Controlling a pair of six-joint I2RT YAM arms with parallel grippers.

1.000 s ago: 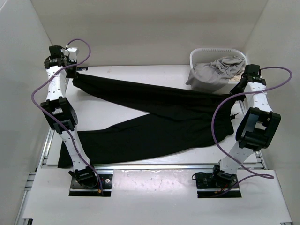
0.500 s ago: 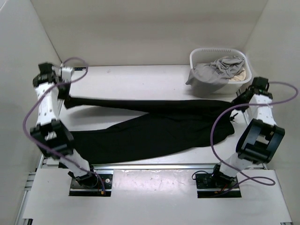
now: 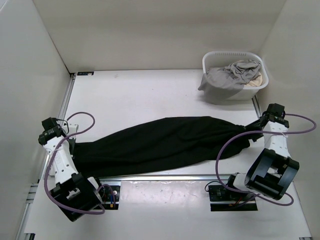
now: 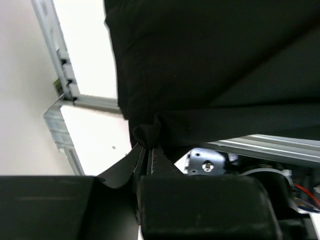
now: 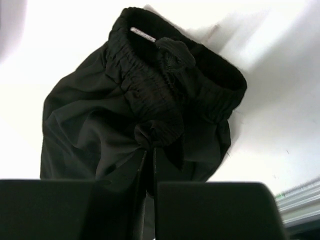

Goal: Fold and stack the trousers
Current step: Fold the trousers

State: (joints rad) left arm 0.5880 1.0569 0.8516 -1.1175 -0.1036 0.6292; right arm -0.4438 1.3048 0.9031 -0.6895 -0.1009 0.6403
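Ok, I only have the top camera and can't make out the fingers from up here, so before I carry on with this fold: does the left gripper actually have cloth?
Observer: Yes. The left wrist view shows the left gripper shut on a small pinched bunch at the edge of the trousers.
Operator: And the right one?
Observer: The right gripper is shut on a gathered bunch of fabric at the waist end, just near of the elastic waistband.
Operator: Any marker telling me which way the waist faces?
Observer: A small white label shows on the waistband's far side, away from the fingers.
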